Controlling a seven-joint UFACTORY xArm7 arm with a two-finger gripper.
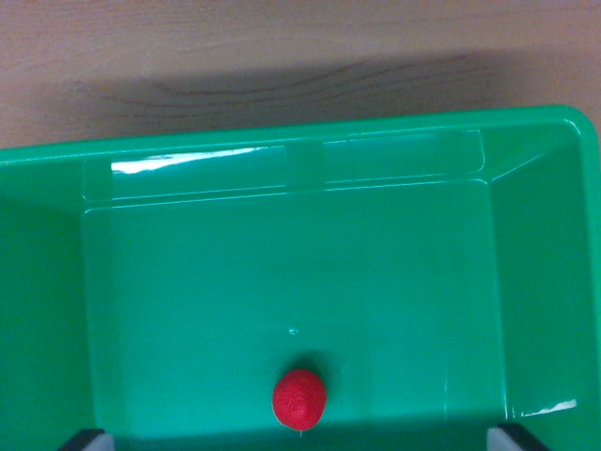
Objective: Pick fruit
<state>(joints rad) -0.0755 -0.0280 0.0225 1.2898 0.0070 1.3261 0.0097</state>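
A small red fruit (300, 399), round with a rough skin like a strawberry, lies on the floor of a green plastic bin (282, 150), near the bottom middle of the wrist view. Only the two dark fingertips (87, 440) of my gripper (299, 440) show, at the bottom left and bottom right corners of the view. They stand wide apart with the fruit between them, and neither touches it. The gripper is open and holds nothing.
The bin's walls rise on the view's left, right and far side, with its rim at the top. Beyond the rim lies a wooden tabletop (282, 47). The rest of the bin floor (282, 272) holds nothing else.
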